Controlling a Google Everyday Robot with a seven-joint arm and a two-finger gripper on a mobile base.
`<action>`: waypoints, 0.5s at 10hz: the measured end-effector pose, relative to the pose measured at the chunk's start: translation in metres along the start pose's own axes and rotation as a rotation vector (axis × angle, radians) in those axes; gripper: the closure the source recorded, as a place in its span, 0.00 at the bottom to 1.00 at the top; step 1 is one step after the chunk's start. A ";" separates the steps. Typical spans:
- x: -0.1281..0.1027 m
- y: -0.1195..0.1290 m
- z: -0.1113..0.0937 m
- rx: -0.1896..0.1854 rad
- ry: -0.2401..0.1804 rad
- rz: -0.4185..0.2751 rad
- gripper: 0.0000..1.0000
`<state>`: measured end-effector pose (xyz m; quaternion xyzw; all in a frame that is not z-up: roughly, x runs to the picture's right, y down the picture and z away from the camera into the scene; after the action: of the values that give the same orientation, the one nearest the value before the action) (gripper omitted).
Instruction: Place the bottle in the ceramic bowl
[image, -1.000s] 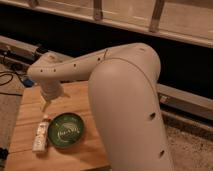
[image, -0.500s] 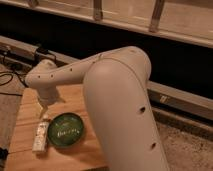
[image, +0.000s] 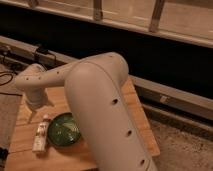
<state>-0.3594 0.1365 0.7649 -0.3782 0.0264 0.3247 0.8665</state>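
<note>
The bottle lies on its side on the wooden table, white cap toward the back and cream label up. It rests just left of the ceramic bowl, a dark green bowl with pale rings inside that holds nothing. My gripper hangs from the white wrist just above and behind the bottle's cap end, slightly to its left. It holds nothing that I can see. My large white arm covers the middle of the table and the bowl's right edge.
Dark cables lie on the floor to the left of the table. A metal rail runs behind the table below a dark wall. Speckled floor lies to the right. The table's front edge is near the bottle.
My gripper has moved left and down, from behind the bowl to just above the bottle's cap end. The bottle and bowl have not moved.
</note>
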 end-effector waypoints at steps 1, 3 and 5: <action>-0.002 0.006 0.003 -0.010 0.002 -0.008 0.20; -0.001 0.000 0.002 -0.004 0.004 -0.001 0.20; 0.000 0.003 0.003 0.000 0.016 -0.003 0.20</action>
<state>-0.3615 0.1401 0.7649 -0.3809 0.0329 0.3203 0.8668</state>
